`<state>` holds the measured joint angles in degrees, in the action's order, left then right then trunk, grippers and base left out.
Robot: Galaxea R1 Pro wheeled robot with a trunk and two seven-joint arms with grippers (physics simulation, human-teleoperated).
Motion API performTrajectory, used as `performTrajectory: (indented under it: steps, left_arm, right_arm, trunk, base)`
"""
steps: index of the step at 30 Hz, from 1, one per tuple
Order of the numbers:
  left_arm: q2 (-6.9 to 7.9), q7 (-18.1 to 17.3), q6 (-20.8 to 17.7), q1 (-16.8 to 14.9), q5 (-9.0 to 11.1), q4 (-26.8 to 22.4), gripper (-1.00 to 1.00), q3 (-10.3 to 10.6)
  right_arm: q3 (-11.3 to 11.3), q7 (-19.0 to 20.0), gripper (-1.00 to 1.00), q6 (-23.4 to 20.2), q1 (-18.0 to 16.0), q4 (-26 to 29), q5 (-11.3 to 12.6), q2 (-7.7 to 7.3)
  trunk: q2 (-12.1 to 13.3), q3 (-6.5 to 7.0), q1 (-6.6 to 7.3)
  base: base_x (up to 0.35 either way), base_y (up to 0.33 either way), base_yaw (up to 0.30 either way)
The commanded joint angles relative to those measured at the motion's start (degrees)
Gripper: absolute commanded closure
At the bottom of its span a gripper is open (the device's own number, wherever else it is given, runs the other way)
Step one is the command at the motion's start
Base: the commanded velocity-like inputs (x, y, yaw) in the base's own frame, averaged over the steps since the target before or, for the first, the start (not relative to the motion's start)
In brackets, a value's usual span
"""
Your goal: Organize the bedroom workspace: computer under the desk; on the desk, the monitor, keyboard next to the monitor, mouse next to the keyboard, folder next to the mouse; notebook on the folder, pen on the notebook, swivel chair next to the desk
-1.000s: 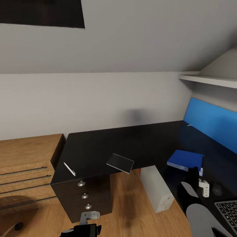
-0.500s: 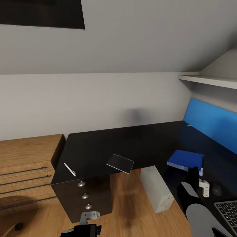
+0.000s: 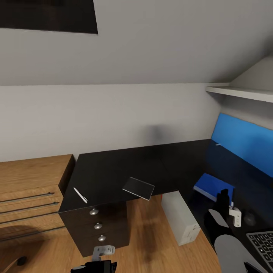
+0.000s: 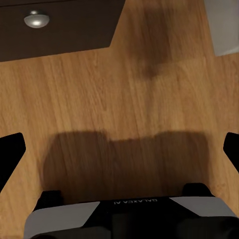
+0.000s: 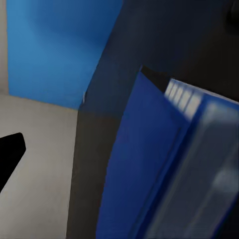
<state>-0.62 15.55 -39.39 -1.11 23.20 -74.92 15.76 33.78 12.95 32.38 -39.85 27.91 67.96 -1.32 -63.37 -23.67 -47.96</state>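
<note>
Placing the folder (image 3: 212, 186) on the bench (image 3: 125, 168), we judge: it lies flat just ahead of the right end effector (image 3: 227, 203), whose grip we cannot tell, while the left end effector (image 4: 119, 149) hangs wide open and empty; next, fetch the notebook (image 3: 138, 187).

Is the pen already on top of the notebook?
No, the pen lies on the desk apart from the notebook.

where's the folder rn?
Head view: the blue folder lies on the right wing of the black desk, below the blue back panel, just beyond the right gripper and up from the keyboard.
</note>
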Motion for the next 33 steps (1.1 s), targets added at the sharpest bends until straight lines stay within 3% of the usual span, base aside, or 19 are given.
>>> performTrajectory:
  steps: [1, 28, 33]
  left_arm:
    - [0.01, 0.53, -0.16, -0.04, 0.61, -0.06, -1.0, 0.06]
    - [0.09, 0.51, 0.01, -0.04, 0.53, 1.36, -1.0, -0.2]
    - [0.09, 0.46, 0.01, -0.04, 0.57, 1.32, -1.0, -0.27]
  right_arm:
    - [0.06, 0.5, -1.0, 0.05, -0.06, -0.05, 0.6, 0.0]
    - [0.03, 0.55, -1.0, 0.05, -0.06, -0.11, 0.63, 0.02]
    - [0.05, 0.55, -1.0, 0.05, -0.06, -0.09, 0.68, 0.06]
  trunk:
    - [-0.04, -0.06, 0.0]
    - [-0.04, -0.06, 0.0]
    - [-0.04, -0.06, 0.0]
  base:
    - [0.0, 0.0, 0.0]
    - [-0.001, -0.05, 0.0]
    - [-0.213, 0.0, 0.0]
